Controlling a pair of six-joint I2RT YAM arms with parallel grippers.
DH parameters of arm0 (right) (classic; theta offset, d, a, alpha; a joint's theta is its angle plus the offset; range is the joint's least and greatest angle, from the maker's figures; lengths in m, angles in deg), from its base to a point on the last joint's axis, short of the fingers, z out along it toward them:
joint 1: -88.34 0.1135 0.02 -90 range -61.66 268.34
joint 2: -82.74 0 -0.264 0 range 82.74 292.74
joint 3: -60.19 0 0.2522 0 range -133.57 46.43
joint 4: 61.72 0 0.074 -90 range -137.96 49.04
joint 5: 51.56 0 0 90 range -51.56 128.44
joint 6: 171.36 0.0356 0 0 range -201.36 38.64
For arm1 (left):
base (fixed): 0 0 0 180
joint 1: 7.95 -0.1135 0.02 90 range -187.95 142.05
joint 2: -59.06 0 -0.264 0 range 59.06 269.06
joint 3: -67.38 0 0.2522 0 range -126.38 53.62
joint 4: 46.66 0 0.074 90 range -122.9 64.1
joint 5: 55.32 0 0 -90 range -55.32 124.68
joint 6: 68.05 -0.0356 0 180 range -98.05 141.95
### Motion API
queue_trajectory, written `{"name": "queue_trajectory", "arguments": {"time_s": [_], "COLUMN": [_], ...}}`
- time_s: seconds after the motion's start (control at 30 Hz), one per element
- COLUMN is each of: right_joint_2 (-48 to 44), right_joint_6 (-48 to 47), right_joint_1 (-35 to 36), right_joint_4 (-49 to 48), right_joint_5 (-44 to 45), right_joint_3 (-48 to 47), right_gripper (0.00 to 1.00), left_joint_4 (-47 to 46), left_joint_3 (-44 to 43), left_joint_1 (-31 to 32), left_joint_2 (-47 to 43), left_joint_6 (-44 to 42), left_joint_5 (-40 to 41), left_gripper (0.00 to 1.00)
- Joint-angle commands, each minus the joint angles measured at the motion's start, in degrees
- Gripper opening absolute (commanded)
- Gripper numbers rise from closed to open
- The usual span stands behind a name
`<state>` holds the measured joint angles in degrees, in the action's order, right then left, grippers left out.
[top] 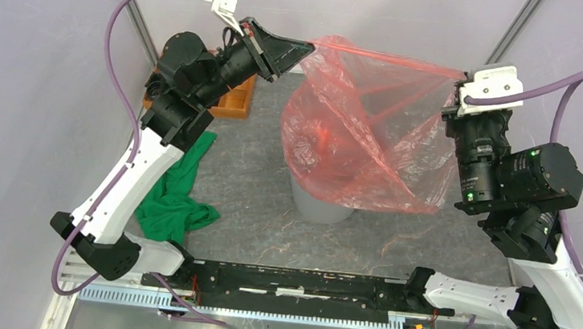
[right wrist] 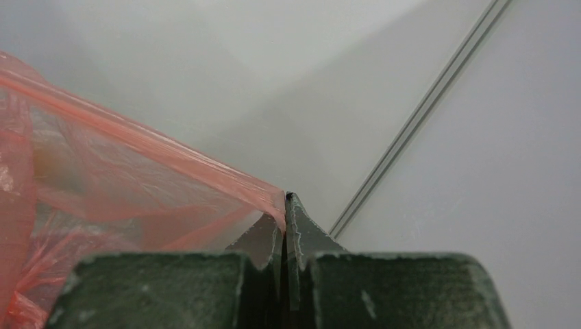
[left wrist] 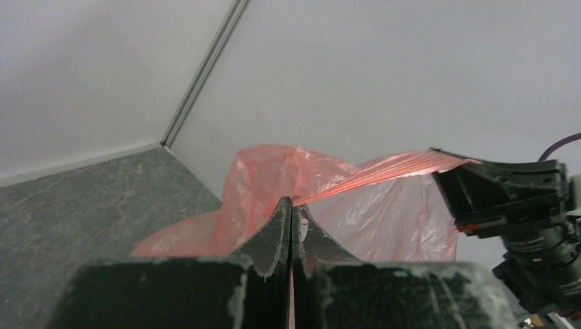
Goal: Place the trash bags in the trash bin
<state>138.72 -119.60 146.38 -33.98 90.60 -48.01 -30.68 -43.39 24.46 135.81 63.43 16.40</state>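
The translucent red-orange trash bag (top: 364,131) hangs stretched between my two grippers, high above the table. My left gripper (top: 307,47) is shut on the bag's left edge, and my right gripper (top: 454,99) is shut on its right edge. The top edge is pulled taut between them. The bag's body droops over the pale grey trash bin (top: 316,207), hiding most of it. In the left wrist view the closed jaws (left wrist: 292,205) pinch the bag (left wrist: 288,178). In the right wrist view the closed jaws (right wrist: 284,202) pinch the bag's hem (right wrist: 157,151).
A green cloth (top: 176,194) lies on the table at the left, beside the left arm. A brown wooden tray (top: 234,98) sits at the back left, partly behind the left arm. Pale enclosure walls (top: 368,11) stand close behind the bag.
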Motion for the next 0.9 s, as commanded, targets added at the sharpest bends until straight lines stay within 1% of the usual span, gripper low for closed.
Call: {"name": "queue_trajectory", "arguments": {"time_s": [0.0,0.07,0.13,0.2,0.27,0.37,0.43,0.5,0.57,0.67,0.73,0.77,0.8,0.87], "right_joint_2": [-4.8,-5.1,-3.4,0.0,3.7,11.5,13.0,12.6,11.4,8.2,7.9,8.7,10.2,14.2], "right_joint_6": [-3.2,-4.5,-5.9,-9.5,-16.0,-21.9,-23.9,-22.1,-16.8,-10.1,-8.5,-8.6,-9.1,-11.4], "right_joint_1": [-0.4,-0.4,-0.4,-0.4,-0.4,-0.4,-0.4,-0.4,-0.4,-0.4,-0.4,-0.4,-0.5,-1.3], "right_joint_4": [-6.0,-8.3,-9.2,-11.4,-18.2,-17.9,-19.6,-19.3,-15.6,-14.1,-14.5,-14.7,-14.8,-15.2], "right_joint_5": [7.2,7.3,7.5,7.1,7.0,8.1,9.1,8.7,7.3,4.4,2.3,1.8,1.6,1.4], "right_joint_3": [-0.1,1.5,0.8,-1.5,-3.4,-11.7,-12.7,-11.8,-10.1,-2.8,0.9,1.1,0.1,-3.6], "right_gripper": [0.00,0.00,0.00,0.00,0.00,0.00,0.00,0.00,0.00,0.00,0.00,0.00,0.00,0.00], "left_joint_4": [4.2,5.0,5.3,5.4,6.7,9.4,9.9,10.6,11.4,12.5,13.7,14.3,15.0,15.9], "left_joint_3": [2.3,2.9,2.1,0.5,-2.7,-6.5,-6.1,-4.8,-3.2,0.2,2.2,2.8,2.9,1.7], "left_joint_1": [-1.2,-1.2,-1.2,-1.2,-1.2,-1.3,-1.3,-1.3,-1.2,-1.3,-1.3,-1.3,-1.4,-1.9], "left_joint_2": [-4.3,-4.5,-3.4,-1.7,0.4,2.4,2.2,1.6,0.9,-1.3,-2.6,-2.9,-3.1,-2.7], "left_joint_6": [-6.9,-7.7,-7.8,-8.2,-9.9,-13.0,-14.3,-15.0,-15.6,-17.0,-18.4,-19.1,-19.8,-21.0], "left_joint_5": [8.0,10.0,9.6,8.9,9.8,11.6,13.0,13.9,13.9,15.5,17.6,18.1,20.1,21.4], "left_gripper": [0.02,0.02,0.02,0.02,0.02,0.02,0.02,0.02,0.02,0.02,0.02,0.02,0.02,0.02]}}
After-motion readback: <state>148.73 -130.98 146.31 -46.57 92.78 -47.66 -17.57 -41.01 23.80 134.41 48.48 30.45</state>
